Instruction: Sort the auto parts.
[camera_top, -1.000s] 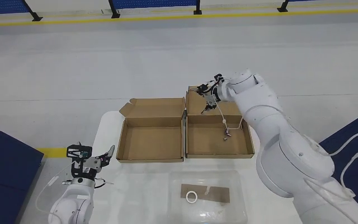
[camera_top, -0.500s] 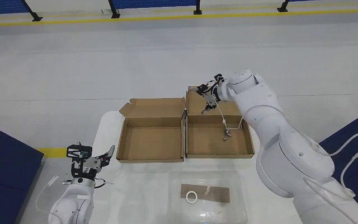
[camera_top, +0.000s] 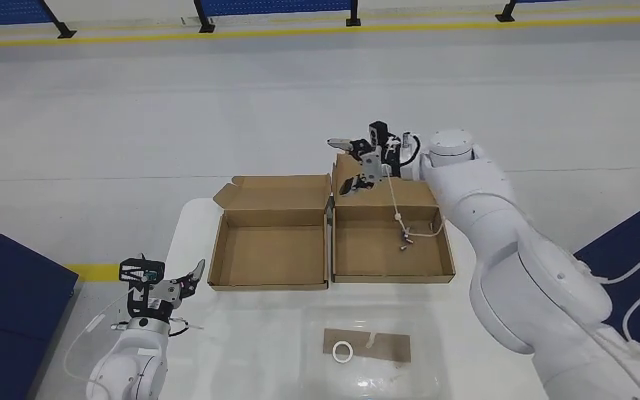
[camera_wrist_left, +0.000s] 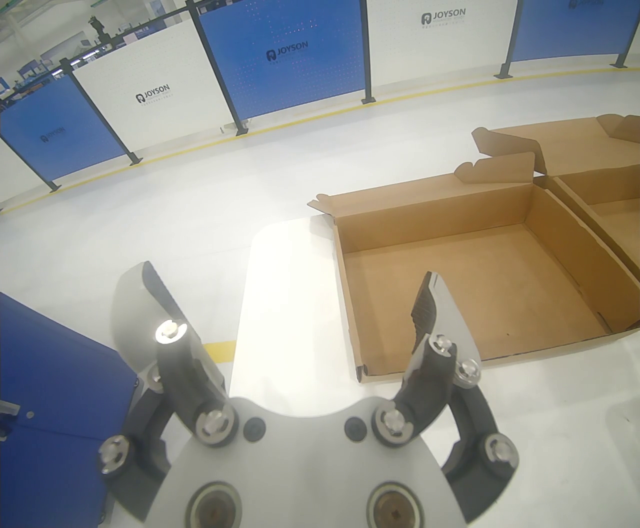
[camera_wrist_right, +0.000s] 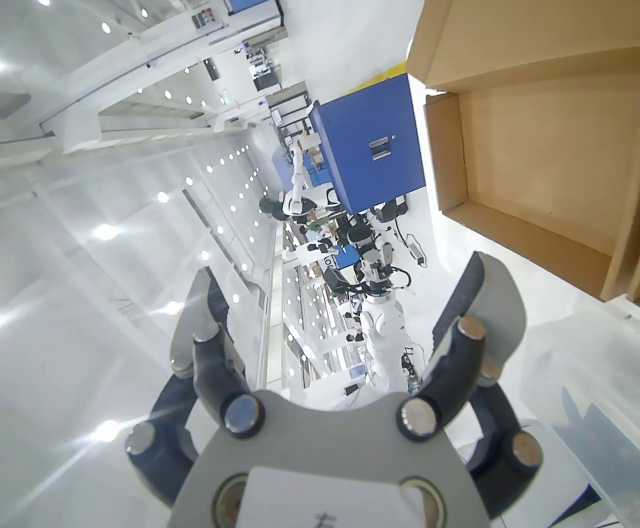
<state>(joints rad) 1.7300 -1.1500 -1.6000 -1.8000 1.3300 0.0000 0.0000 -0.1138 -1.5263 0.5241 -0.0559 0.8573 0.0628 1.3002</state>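
Top view. Two open cardboard boxes sat side by side on the white surface (camera_top: 250, 320), mid-frame, with their inner walls meeting.

Left box (camera_top: 270, 255): lid flap folded back toward the top of the frame.

Right box (camera_top: 360, 250): held a few small metal parts. They lay at about the middle of the floor.

Right pincer (camera_top: 340, 165): upper middle of the frame, above the far left corner of the right box, fingers pointing toward frame left. Jaws were spread wide and gripping nothing (the right wrist view agreed, with the ribbed pads (camera_wrist_right: 450, 300) well apart). The arm's own thin white cable hung from the wrist over the box.

Left pincer (camera_wrist_left: 287, 277): in the top view it sat at the lower left of the frame, by the left edge of the surface and apart from both boxes. Jaws were wide open and held nothing. In its own wrist view it faced the left box.

Lower middle of the top view: a clear plastic tray (camera_top: 312, 335) stood nearer the robot than the boxes. Inside lay a flat brown cardboard piece (camera_top: 385, 347), with a white ring (camera_top: 343, 351) resting on its left end. Neither pincer was near the tray.
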